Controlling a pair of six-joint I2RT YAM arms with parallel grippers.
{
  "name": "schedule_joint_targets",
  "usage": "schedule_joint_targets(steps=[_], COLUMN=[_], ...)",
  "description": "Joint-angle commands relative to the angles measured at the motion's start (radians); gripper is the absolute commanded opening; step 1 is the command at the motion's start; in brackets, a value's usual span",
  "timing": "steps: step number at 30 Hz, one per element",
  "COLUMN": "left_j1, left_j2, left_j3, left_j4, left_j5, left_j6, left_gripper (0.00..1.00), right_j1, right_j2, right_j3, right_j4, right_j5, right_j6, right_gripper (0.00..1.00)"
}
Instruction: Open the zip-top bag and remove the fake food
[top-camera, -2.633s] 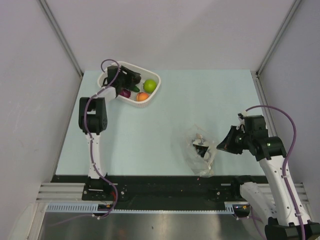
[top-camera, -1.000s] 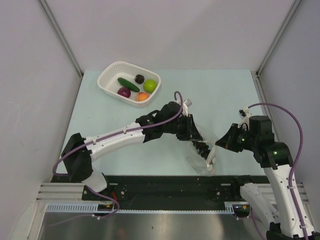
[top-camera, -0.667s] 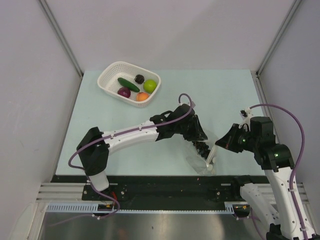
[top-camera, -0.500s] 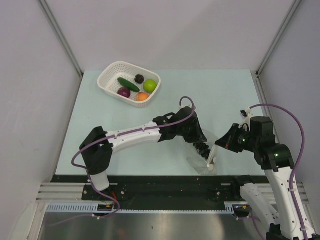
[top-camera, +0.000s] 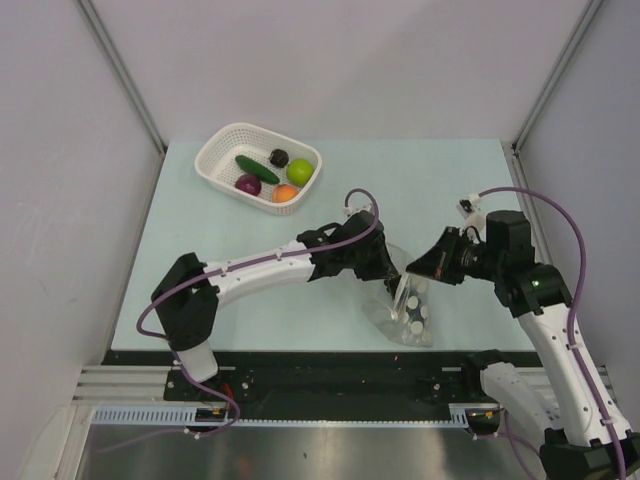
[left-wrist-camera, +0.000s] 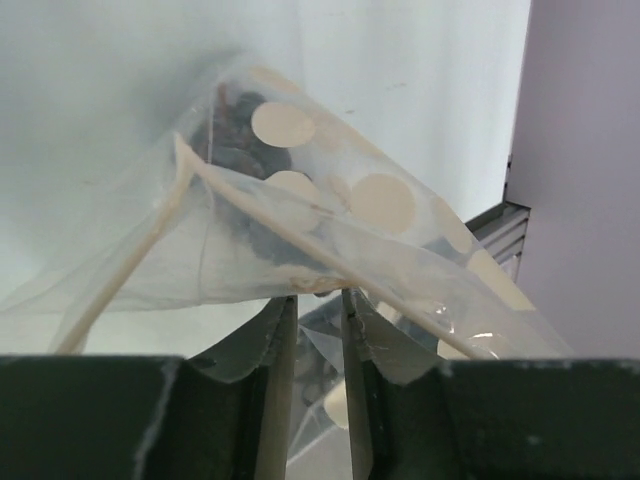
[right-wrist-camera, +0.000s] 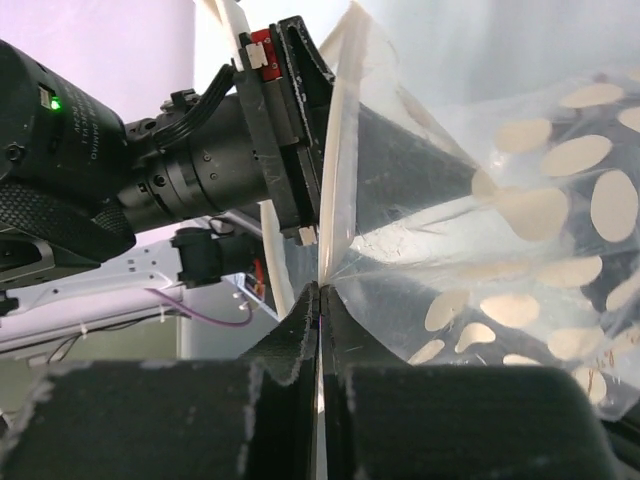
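Observation:
The zip-top bag (top-camera: 412, 312), clear with white polka dots, hangs partly lifted between my two grippers near the table's front. My right gripper (top-camera: 413, 272) is shut on one lip of the bag (right-wrist-camera: 500, 230), jaws pressed together on the film (right-wrist-camera: 320, 292). My left gripper (top-camera: 389, 270) faces it from the left; its jaws (left-wrist-camera: 315, 300) stand a narrow gap apart with bag film (left-wrist-camera: 300, 210) bunched at their tips. A dark lumpy piece (left-wrist-camera: 238, 140) shows inside the bag. Other fake food lies in the basket: lime-green ball (top-camera: 300, 171), orange fruit (top-camera: 285, 193), purple piece (top-camera: 248, 185), cucumber (top-camera: 257, 168), dark grapes (top-camera: 279, 157).
The white perforated basket (top-camera: 222, 150) stands at the back left of the pale table. The left arm (top-camera: 260, 272) stretches low across the table's middle. Grey walls enclose both sides, and a black rail runs along the front edge (top-camera: 300, 372).
The left arm left the basket and reached the bag. In the last half second both grippers moved up and left with the bag, lifting it and turning its dotted panel into view.

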Motion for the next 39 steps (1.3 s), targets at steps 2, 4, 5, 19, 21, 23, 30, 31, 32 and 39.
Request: schedule_joint_targets(steps=[2, 4, 5, 19, 21, 23, 30, 31, 32, 39], left_j1=[0.011, 0.011, 0.011, 0.007, 0.004, -0.002, -0.016, -0.017, -0.019, -0.023], left_j2=[-0.080, -0.068, -0.060, 0.112, 0.142, 0.161, 0.230, 0.233, 0.239, 0.247], left_j3=[-0.006, -0.010, -0.010, 0.010, 0.015, 0.030, 0.040, 0.040, 0.038, -0.040], left_j4=[-0.030, -0.031, -0.024, 0.049, 0.074, 0.072, 0.080, 0.080, 0.078, 0.203], left_j5=[-0.071, -0.055, -0.048, 0.061, 0.075, 0.083, 0.063, 0.060, 0.054, 0.067], left_j6=[0.068, 0.076, 0.079, 0.104, 0.110, 0.119, 0.167, 0.168, 0.167, 0.056], left_gripper=[0.33, 0.36, 0.39, 0.56, 0.56, 0.52, 0.39, 0.42, 0.45, 0.51], right_j1=[0.019, 0.019, 0.019, -0.017, -0.017, -0.019, -0.031, -0.033, -0.034, -0.039], right_j2=[0.020, 0.003, -0.006, -0.158, -0.167, -0.173, -0.190, -0.189, -0.189, -0.192], right_j3=[0.043, 0.032, 0.025, -0.095, -0.091, -0.081, -0.060, -0.057, -0.054, -0.035], right_j4=[0.145, 0.142, 0.140, -0.061, -0.076, -0.102, -0.162, -0.165, -0.168, -0.210], right_j5=[-0.075, -0.075, -0.058, 0.031, 0.043, 0.059, 0.082, 0.082, 0.083, 0.090], right_j6=[0.048, 0.043, 0.043, 0.040, 0.036, 0.028, 0.010, 0.008, 0.005, -0.017], right_gripper=[0.00, 0.00, 0.00, 0.00, 0.00, 0.00, 0.00, 0.00, 0.00, 0.00])
